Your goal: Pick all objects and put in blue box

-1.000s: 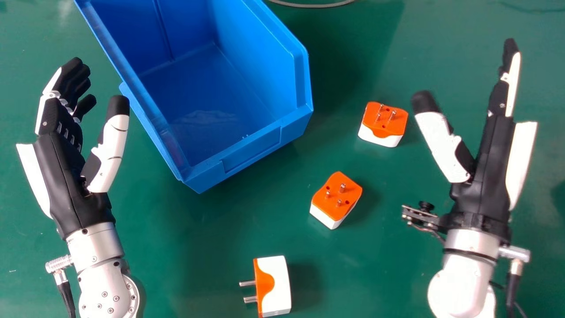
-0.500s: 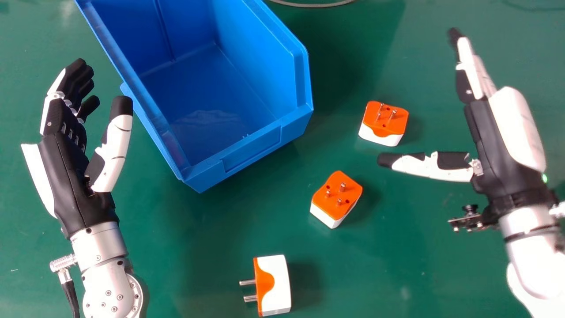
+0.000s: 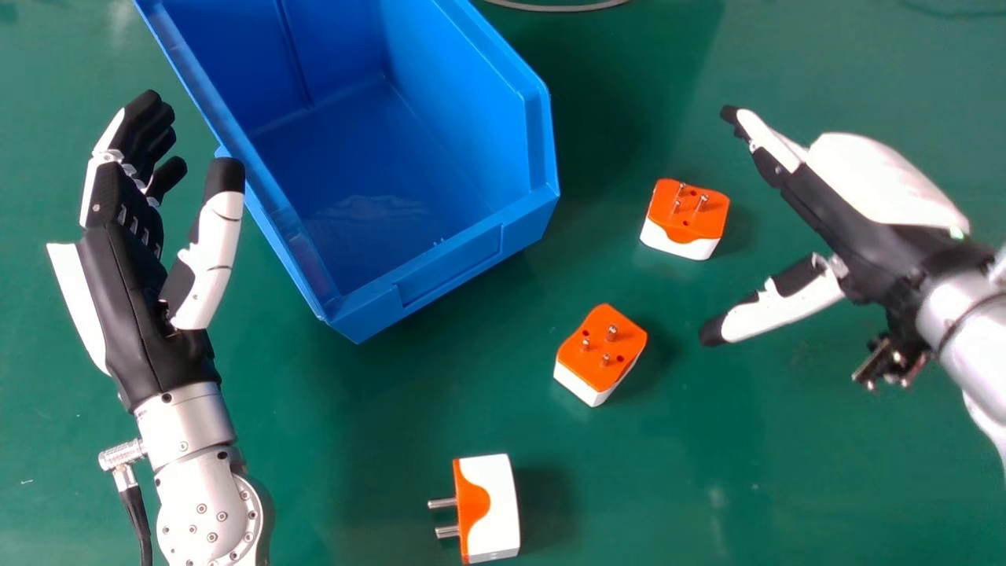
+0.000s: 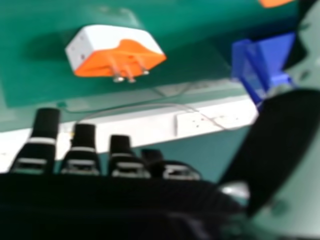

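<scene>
Right hand (image 3: pixel 853 224), released, right of far plug (image 3: pixel 685 222); middle plug (image 3: pixel 599 354) and near plug (image 3: pixel 493 509) on surface (image 3: pixel 707 487); blue box (image 3: pixel 448 271) between far plug and left hand (image 3: pixel 126 306), likewise released; cable (image 3: pixel 558 8) beyond.

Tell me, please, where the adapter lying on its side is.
In the head view, that adapter lies at the bottom, near mid-width, below and left of the nearest pins-up adapter, its pins pointing left.

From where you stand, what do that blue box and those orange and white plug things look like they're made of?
The blue box looks like smooth, slightly glossy moulded plastic, going by its even colour and soft reflections.

The orange and white plugs seem to be hard plastic with a satin finish; their pins shine silvery, so probably metal, though plated plastic can't be ruled out.
</scene>
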Robot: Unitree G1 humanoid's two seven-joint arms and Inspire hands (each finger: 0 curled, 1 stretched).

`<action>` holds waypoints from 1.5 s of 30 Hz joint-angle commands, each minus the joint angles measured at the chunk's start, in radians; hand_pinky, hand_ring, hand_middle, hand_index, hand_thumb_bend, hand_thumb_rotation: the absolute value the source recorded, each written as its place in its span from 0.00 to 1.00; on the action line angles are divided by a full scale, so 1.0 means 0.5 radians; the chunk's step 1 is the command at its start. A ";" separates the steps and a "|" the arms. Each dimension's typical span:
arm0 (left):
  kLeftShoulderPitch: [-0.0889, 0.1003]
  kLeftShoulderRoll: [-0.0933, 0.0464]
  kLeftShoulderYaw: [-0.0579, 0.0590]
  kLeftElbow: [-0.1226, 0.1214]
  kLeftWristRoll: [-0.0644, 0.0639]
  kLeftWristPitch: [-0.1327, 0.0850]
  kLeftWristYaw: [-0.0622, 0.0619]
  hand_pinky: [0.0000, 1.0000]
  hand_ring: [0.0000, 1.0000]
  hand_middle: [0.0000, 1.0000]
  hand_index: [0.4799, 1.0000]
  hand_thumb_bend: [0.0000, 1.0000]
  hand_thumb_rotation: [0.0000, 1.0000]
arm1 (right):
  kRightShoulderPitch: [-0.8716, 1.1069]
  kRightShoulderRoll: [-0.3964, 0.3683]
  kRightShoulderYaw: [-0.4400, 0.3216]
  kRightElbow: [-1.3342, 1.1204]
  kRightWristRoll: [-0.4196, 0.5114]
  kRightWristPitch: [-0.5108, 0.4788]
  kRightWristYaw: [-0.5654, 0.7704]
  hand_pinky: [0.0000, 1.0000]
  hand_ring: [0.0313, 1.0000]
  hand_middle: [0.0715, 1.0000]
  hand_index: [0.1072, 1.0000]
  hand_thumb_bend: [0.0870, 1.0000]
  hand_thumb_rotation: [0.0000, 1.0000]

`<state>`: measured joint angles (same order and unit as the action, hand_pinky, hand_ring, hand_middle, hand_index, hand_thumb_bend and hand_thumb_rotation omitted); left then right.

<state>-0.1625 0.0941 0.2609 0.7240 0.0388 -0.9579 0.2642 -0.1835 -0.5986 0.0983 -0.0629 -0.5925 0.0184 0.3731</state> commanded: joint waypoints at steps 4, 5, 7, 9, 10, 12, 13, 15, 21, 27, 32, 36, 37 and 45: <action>-0.042 -0.003 0.002 -0.005 0.028 -0.045 0.029 0.80 0.83 0.82 0.59 0.71 0.49 | -0.254 -0.066 0.065 0.131 -0.001 -0.001 0.090 0.80 0.92 0.95 0.97 0.92 0.22; -0.043 -0.003 0.003 -0.004 0.028 -0.047 0.030 0.80 0.83 0.83 0.59 0.71 0.49 | -0.284 -0.068 0.074 0.159 0.013 -0.011 0.107 0.81 0.92 0.95 0.97 0.91 0.20; -0.046 -0.002 0.003 0.000 0.025 -0.054 0.029 0.79 0.83 0.83 0.60 0.70 0.48 | -0.358 -0.084 0.100 0.232 0.020 -0.071 0.121 0.83 0.93 0.95 0.97 0.89 0.18; -0.044 0.000 0.003 -0.001 0.025 -0.057 0.029 0.79 0.83 0.83 0.60 0.69 0.48 | -0.445 -0.099 0.135 0.325 0.020 -0.142 0.136 0.84 0.93 0.95 0.97 0.89 0.18; -0.044 -0.001 0.004 0.000 0.025 -0.058 0.031 0.79 0.83 0.83 0.61 0.69 0.48 | -0.485 -0.098 0.146 0.368 0.031 -0.167 0.150 0.84 0.93 0.95 0.97 0.89 0.20; -0.045 -0.002 0.005 0.007 0.023 -0.064 0.034 0.79 0.83 0.83 0.61 0.69 0.48 | -0.552 -0.086 0.157 0.434 0.071 -0.192 0.193 0.86 0.93 0.95 0.97 0.88 0.22; -0.042 -0.002 0.005 0.007 0.023 -0.064 0.034 0.79 0.83 0.83 0.61 0.69 0.48 | -0.590 -0.075 0.165 0.468 0.091 -0.189 0.226 0.87 0.93 0.95 0.97 0.88 0.22; -0.032 0.003 0.008 0.003 0.041 -0.055 0.051 0.79 0.83 0.83 0.60 0.69 0.48 | -0.666 -0.067 0.204 0.539 0.101 -0.198 0.273 0.89 0.94 0.96 0.97 0.88 0.22; -0.033 0.011 0.010 0.021 0.041 -0.063 0.068 0.80 0.83 0.83 0.60 0.69 0.49 | -0.897 -0.047 0.375 0.902 -0.010 -0.293 0.243 0.89 0.96 0.97 0.98 0.87 0.22; -0.045 0.017 0.012 0.054 0.026 -0.079 0.056 0.80 0.83 0.82 0.60 0.69 0.49 | -1.237 0.058 0.597 1.584 -0.198 -0.436 0.049 0.89 0.95 0.97 0.97 0.87 0.25; -0.051 0.024 0.014 0.054 0.015 -0.078 0.052 0.80 0.83 0.82 0.59 0.70 0.49 | -1.450 0.157 0.743 2.027 -0.312 -0.525 -0.143 0.87 0.94 0.96 0.97 0.88 0.27; -0.049 0.030 0.014 0.040 0.008 -0.079 0.043 0.80 0.83 0.82 0.59 0.71 0.49 | -1.551 0.226 0.853 2.262 -0.384 -0.542 -0.231 0.85 0.93 0.96 0.95 0.90 0.27; -0.045 0.032 0.014 0.034 0.010 -0.075 0.043 0.80 0.83 0.82 0.59 0.71 0.49 | -1.567 0.242 0.870 2.311 -0.389 -0.548 -0.242 0.85 0.93 0.95 0.95 0.90 0.27; -0.052 0.032 0.012 0.029 -0.004 -0.073 0.032 0.81 0.83 0.82 0.59 0.70 0.48 | -1.622 0.297 0.997 2.469 -0.452 -0.611 -0.345 0.85 0.93 0.95 0.94 0.91 0.28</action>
<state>-0.1802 0.1024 0.2633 0.7568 0.0367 -0.9776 0.2833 -0.9534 -0.4496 0.5813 1.1701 -0.7996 -0.2787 0.2140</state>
